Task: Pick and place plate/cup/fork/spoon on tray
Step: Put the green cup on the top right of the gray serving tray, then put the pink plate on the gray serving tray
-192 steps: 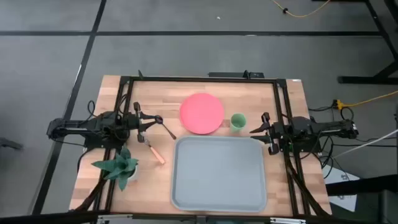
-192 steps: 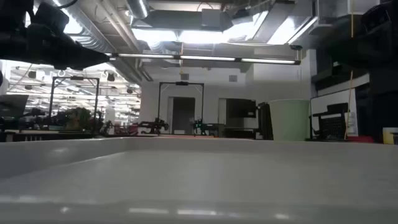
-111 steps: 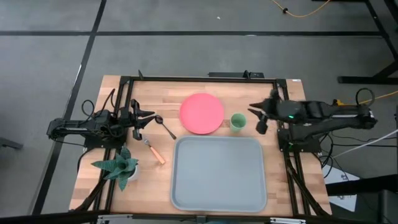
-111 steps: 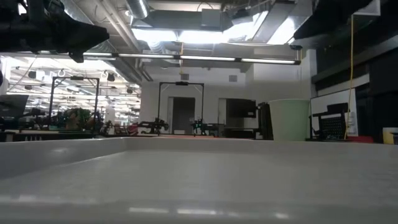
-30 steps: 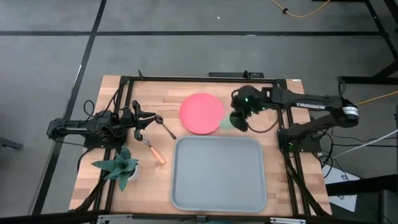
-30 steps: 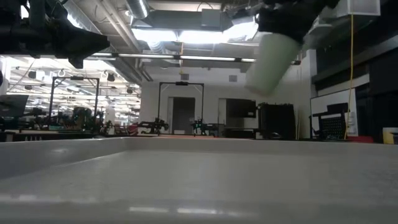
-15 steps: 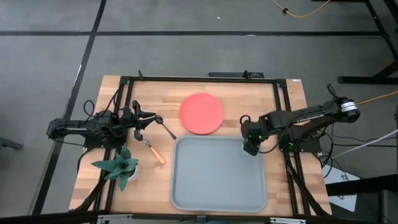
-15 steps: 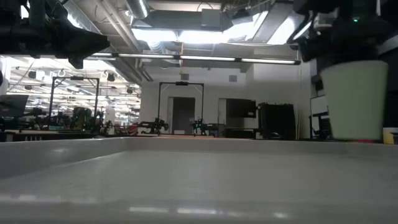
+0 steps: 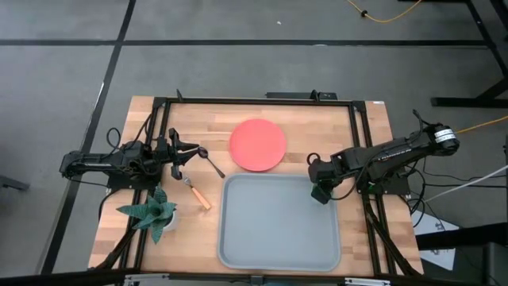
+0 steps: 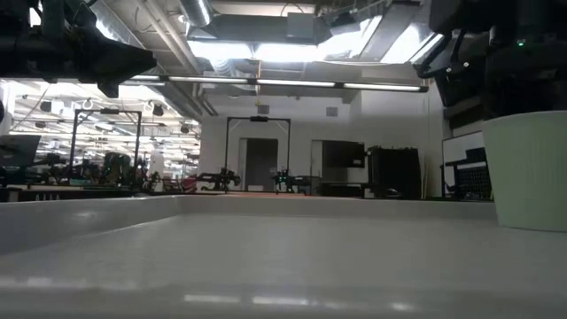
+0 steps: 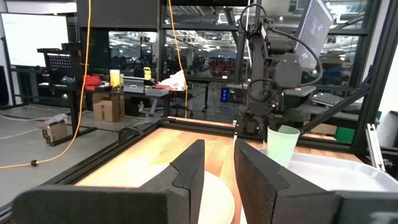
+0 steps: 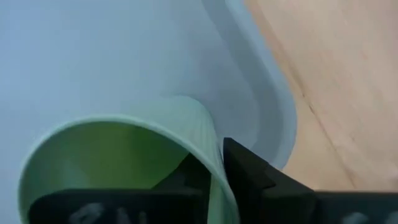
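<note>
The light-green cup [image 10: 530, 168] stands upright in my right gripper [image 9: 320, 190], over the far right corner of the grey-blue tray [image 9: 278, 238]. It also shows in the left wrist view [image 11: 281, 144]. The pink-red plate [image 9: 258, 144] lies flat on the table beyond the tray. My left gripper [image 9: 179, 156] is open and empty at the table's left, next to the dark spoon [image 9: 211, 163]. The orange-handled fork [image 9: 198, 195] lies just nearer, left of the tray. My right gripper holds the cup by its rim wall [image 12: 216, 177], one finger inside [image 12: 189, 177] and one outside [image 12: 249, 174]. The fingers come from above, pointing down. The cup is upright with its base low in the tray; whether it touches the floor I cannot tell.
A small green potted plant [image 9: 151, 211] stands at the near left, close to the fork. A black frame rail [image 9: 254, 102] runs around the table top. The tray's floor [image 9: 270, 230] holds nothing but the cup at its corner.
My right gripper has carried the cup from beside the plate's right edge toward the near edge and a little right, and down into the tray's far right corner. The cup, tilted and high a second ago, now stands upright and low.
</note>
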